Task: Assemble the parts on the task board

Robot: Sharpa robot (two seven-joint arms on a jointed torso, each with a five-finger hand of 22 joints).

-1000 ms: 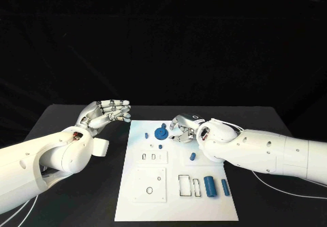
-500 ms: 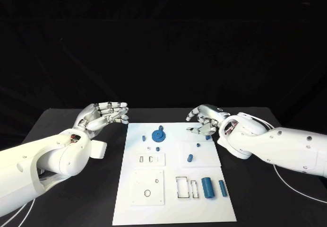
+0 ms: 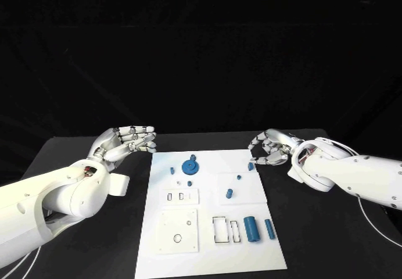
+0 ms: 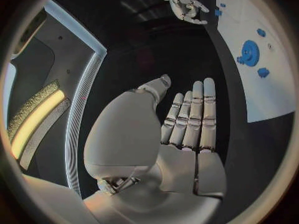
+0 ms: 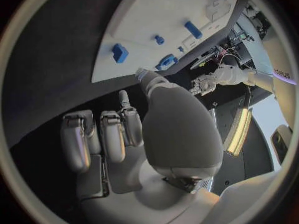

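Black tabletop under a dark backdrop; flat white rectangular task board (image 3: pixel 210 244) lies mid-table between the arms. Small blue plastic parts sit on it: round blue gear-like disc (image 3: pixel 191 167) near the far edge, short blue cylinder (image 3: pixel 250 228) near the cut-out slots. Parts look light, rigid, smooth; likely slippery, so pinch the cylinder across its sides. Left hand (image 3: pixel 127 141) hovers off the board's far left corner, fingers slightly bent and close together, holding nothing; left wrist view confirms the bare palm (image 4: pixel 187 134). Right hand (image 3: pixel 269 149) hangs beside the far right corner, fingers loosely curled; right wrist view shows them empty (image 5: pixel 102 139)
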